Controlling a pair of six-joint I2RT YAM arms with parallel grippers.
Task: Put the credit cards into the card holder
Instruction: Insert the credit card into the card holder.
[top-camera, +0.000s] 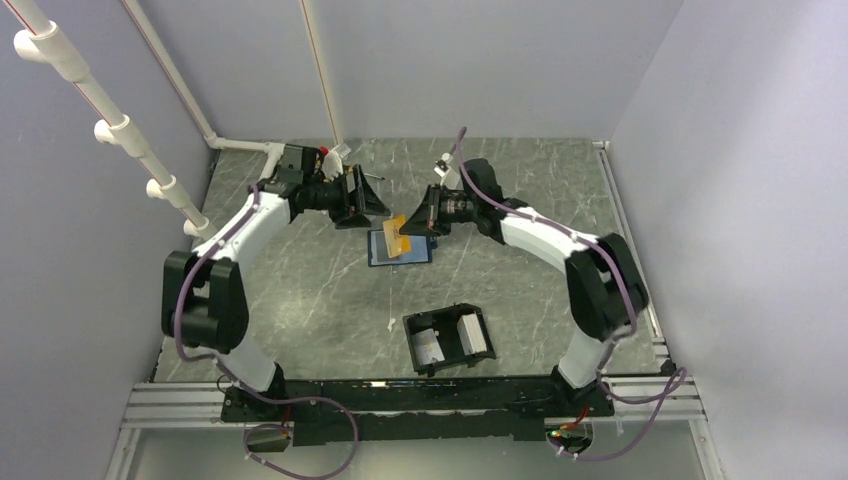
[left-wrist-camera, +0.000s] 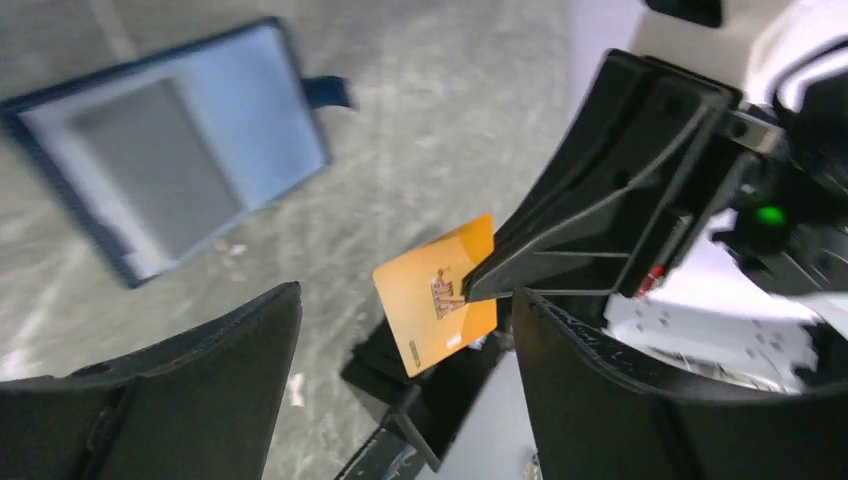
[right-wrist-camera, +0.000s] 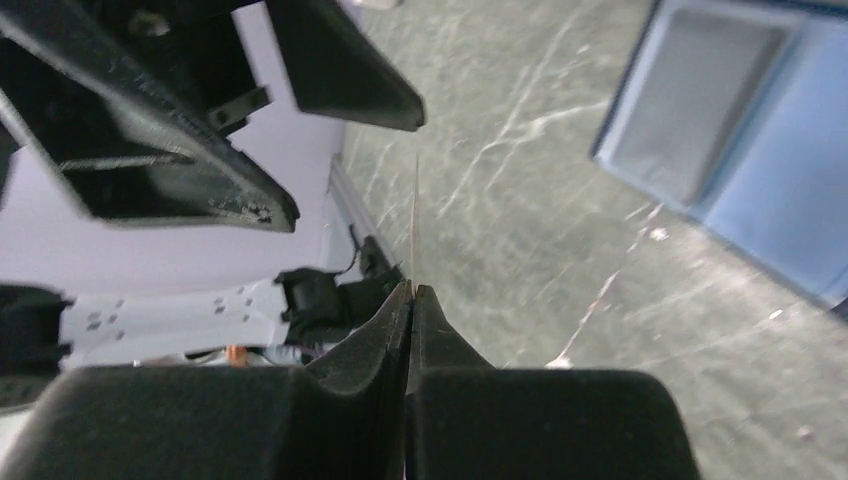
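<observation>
Top external view: one orange card hangs above the table, pinched at its right edge by the right tool, jaws closed flat on it. The left tool gapes wide just left of it, holding nothing. A black bin lies nearer and slightly right, closer to the right arm. The blue card holder sits beneath the card.

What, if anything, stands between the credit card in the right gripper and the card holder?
Nothing visible. The right gripper pinches the credit card above the dark blue card holder; only air separates the two. The open left gripper is on the far side, off that path.
</observation>
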